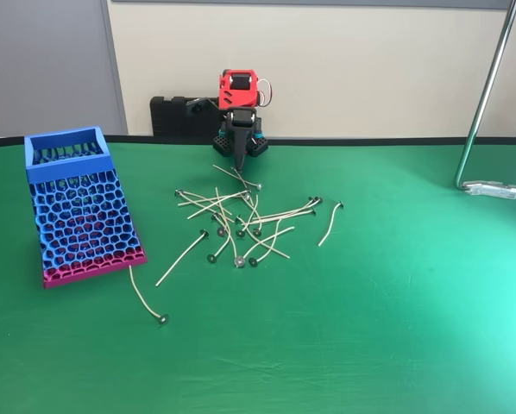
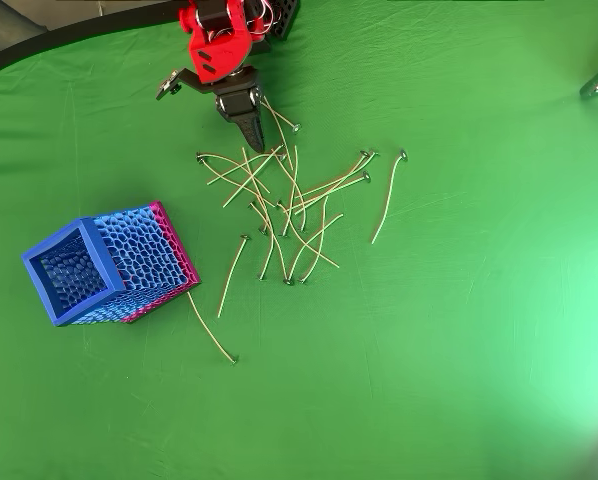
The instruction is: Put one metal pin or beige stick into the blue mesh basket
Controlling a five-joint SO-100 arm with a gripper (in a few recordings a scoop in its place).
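Two closed fingers, gripper (image 2: pixel 255 143) above sticks (image 2: pixel 289 205)

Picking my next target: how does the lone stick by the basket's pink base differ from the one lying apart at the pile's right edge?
The thin beige stick near the blue mesh basket lies alone, one end almost touching the pink base; the right-hand beige stick lies farther from the basket, beside the pile. In the overhead view their discs point opposite ways: bottom versus top. Both are gently curved, unobstructed.
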